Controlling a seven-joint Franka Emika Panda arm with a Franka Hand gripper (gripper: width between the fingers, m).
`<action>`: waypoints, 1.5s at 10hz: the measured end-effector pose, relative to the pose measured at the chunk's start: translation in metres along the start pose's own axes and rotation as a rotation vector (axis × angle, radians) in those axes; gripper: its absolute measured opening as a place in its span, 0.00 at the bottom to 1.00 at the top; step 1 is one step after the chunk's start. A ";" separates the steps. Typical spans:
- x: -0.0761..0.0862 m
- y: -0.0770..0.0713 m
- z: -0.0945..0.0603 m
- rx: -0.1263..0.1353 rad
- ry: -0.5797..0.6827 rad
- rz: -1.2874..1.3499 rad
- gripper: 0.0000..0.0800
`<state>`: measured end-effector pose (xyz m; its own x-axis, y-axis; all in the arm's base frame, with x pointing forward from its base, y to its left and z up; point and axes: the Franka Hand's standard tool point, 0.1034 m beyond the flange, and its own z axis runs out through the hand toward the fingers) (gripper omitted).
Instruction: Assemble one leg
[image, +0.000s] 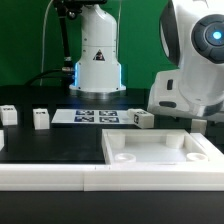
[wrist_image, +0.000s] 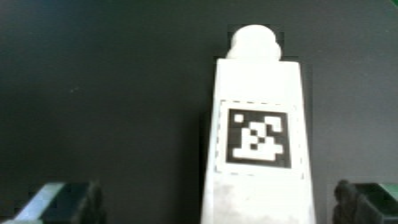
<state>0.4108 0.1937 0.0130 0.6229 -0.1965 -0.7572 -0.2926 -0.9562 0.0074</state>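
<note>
The work is standing at the grasping step. The tool (wrist_image: 210, 204) is hanging open wide over the leg (wrist_image: 260, 100), with its two dark fingertips (wrist_image: 54, 202) standing well apart on either side of the post and touching nothing. The leg is lying flat on the black tabletop (wrist_image: 89, 90). Its black-and-white tag (wrist_image: 260, 135) is facing the wrist camera, and a rounded peg (wrist_image: 258, 42) is showing at the end away from the fingertips. The post is lying nearer one fingertip than the other. So the next move, as I judge it, is calling for a small sideways correction, then a straight descent until the pads are flanking the long sides, and only then a close. In the exterior view the arm (image: 190, 70) is filling the upper right of the frame, bending forward and down over the tabletop behind the white panel (image: 160, 150) at the lower right. Its casing is hiding the tool there, but part of the leg underneath is still in sight. Another small white post (image: 40, 119) is sitting at centre left, beside the marker board (image: 97, 117).
</note>
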 end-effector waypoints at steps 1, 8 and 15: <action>0.000 -0.004 0.005 -0.004 0.011 -0.004 0.81; -0.007 -0.015 0.020 -0.018 0.021 -0.015 0.67; -0.007 -0.015 0.020 -0.018 0.021 -0.015 0.36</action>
<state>0.3963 0.2135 0.0053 0.6422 -0.1865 -0.7435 -0.2699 -0.9628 0.0084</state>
